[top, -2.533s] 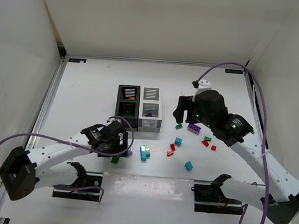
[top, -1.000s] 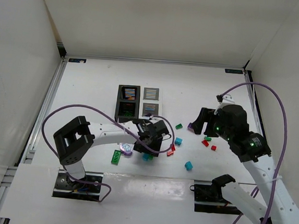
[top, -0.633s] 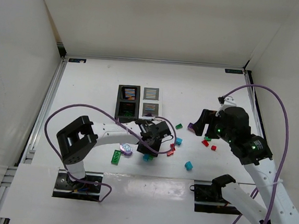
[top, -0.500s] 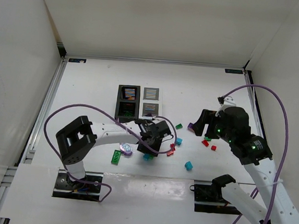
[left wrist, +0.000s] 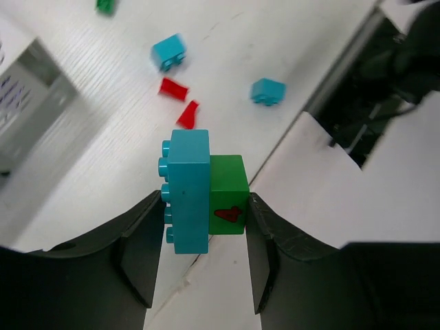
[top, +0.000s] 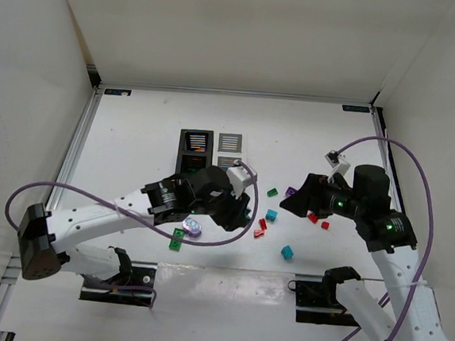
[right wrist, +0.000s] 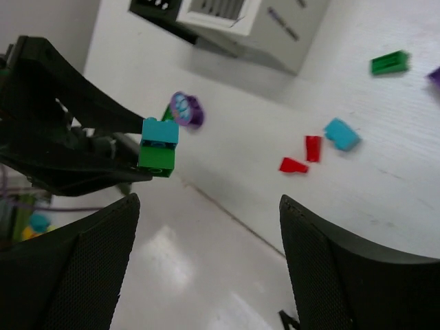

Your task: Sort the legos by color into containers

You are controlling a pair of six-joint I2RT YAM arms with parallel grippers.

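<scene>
Left gripper is partly closed on a two-brick stack: teal brick pressed onto green brick, with one finger on each outer face and the teal studs toward the left-hand finger. The stack is lifted off the table, just in front of the block of four bins. Right gripper is spread wide and empty, facing the stack. Other legos lie loose between the arms, e.g. a red piece and a teal one. Judgement: hard, light, glossy plastic that won't deform but may pivot or slip in a narrow pinch. Two colours are joined, so they likely need pulling apart. The best hold for a second gripper is one brick's flat side walls, not the studs.
</scene>
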